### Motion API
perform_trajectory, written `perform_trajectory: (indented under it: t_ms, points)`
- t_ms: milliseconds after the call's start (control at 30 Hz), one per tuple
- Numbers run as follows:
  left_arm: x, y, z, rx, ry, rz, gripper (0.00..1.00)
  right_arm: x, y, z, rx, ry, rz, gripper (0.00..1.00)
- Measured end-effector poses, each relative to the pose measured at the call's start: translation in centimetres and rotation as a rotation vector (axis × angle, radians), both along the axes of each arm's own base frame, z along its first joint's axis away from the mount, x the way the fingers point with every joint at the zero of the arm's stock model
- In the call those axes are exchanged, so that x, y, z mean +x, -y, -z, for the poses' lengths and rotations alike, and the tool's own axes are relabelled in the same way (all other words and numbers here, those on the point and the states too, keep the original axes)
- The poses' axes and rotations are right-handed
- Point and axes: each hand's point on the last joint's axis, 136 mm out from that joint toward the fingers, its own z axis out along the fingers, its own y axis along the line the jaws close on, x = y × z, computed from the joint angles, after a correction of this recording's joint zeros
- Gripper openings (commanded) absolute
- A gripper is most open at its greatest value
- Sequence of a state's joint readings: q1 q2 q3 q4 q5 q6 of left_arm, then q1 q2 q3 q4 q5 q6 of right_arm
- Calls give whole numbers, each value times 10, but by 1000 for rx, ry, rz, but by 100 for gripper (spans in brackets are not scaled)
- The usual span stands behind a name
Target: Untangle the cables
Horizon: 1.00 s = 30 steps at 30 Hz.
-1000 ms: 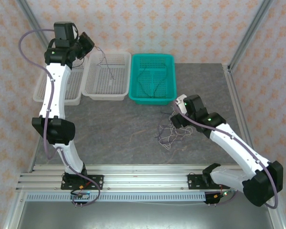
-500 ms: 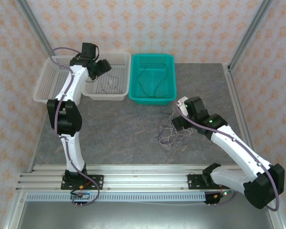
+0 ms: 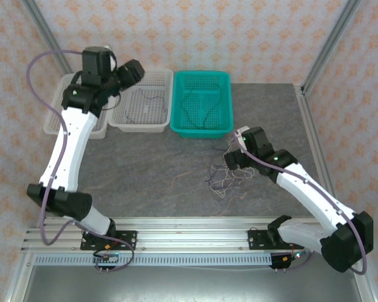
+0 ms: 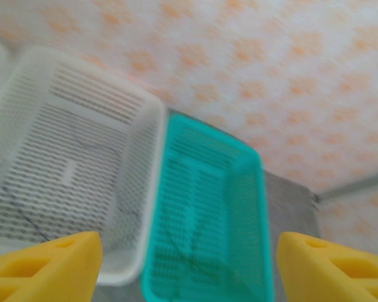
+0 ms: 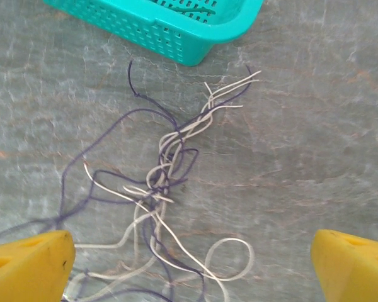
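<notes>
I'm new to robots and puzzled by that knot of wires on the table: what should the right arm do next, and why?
Probably lower the right end effector onto the tangle of cables and pinch one whitish strand. It hangs open, holding nothing, above whitish and dark purple strands knotted together on the table.

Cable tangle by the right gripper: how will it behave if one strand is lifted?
Likely floppy: the tangle lies in loose loops flat on the table. Probably very light, since the strands are thin. Purple and whitish strands twist together mid-heap, so lifting one would likely drag the rest along.
</notes>
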<state>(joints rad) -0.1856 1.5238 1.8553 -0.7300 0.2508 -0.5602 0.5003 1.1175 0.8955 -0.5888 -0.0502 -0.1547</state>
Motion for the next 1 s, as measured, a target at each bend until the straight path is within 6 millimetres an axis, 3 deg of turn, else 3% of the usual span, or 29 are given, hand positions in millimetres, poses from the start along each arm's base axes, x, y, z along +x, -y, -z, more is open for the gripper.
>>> perform_trajectory:
  t_ms: [67, 133, 300, 367, 467, 600, 733, 1000]
  points:
    - [-17, 36, 14, -10, -23, 101, 69, 4, -6, 11, 62, -46, 65, 95]
    - [-32, 75, 43, -3, -84, 200, 68, 9, -11, 25, 121, -103, 142, 92]
    - [-87, 169, 152, 95, -297, 440, 68, 12, -7, 65, 222, -224, 359, 89]
    - [-108, 196, 190, 136, -357, 514, 68, 7, 0, 77, 249, -249, 426, 89]
    - [-123, 221, 236, 204, -418, 567, 68, 2, 8, 89, 283, -266, 504, 89]
    - [-115, 241, 280, 249, -449, 565, 68, -2, 17, 93, 336, -251, 570, 89]
    - [-90, 242, 309, 294, -444, 457, 69, -5, 20, 88, 384, -218, 589, 89]
    - [-27, 263, 317, 335, -331, 270, 69, -11, 29, 74, 447, -135, 614, 88]
